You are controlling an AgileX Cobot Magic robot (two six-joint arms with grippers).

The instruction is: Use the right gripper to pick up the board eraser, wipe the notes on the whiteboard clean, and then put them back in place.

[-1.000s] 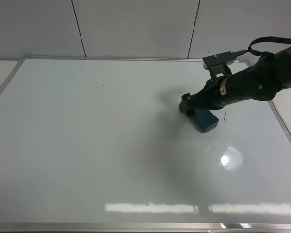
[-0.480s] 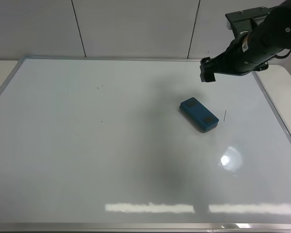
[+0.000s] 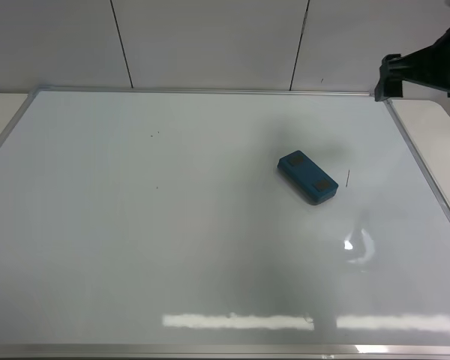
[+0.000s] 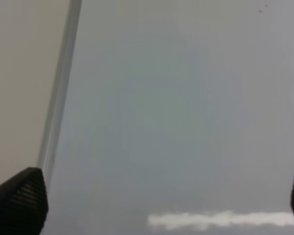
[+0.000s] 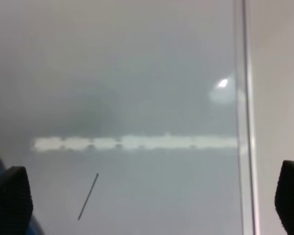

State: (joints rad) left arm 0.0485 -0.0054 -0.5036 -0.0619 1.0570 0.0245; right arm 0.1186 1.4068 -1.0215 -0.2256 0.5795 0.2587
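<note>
A rounded teal board eraser (image 3: pixel 307 177) lies flat on the glossy, silver-framed whiteboard (image 3: pixel 172 247); the right gripper (image 5: pixel 147 196) hangs wide, empty.

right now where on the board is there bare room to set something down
Nearly all of the whiteboard is bare: the whole stretch from its left frame to the board eraser, and the wide band below the eraser to the near frame. Only the right-centre is taken, by the eraser and a short dark dash beside it.
</note>
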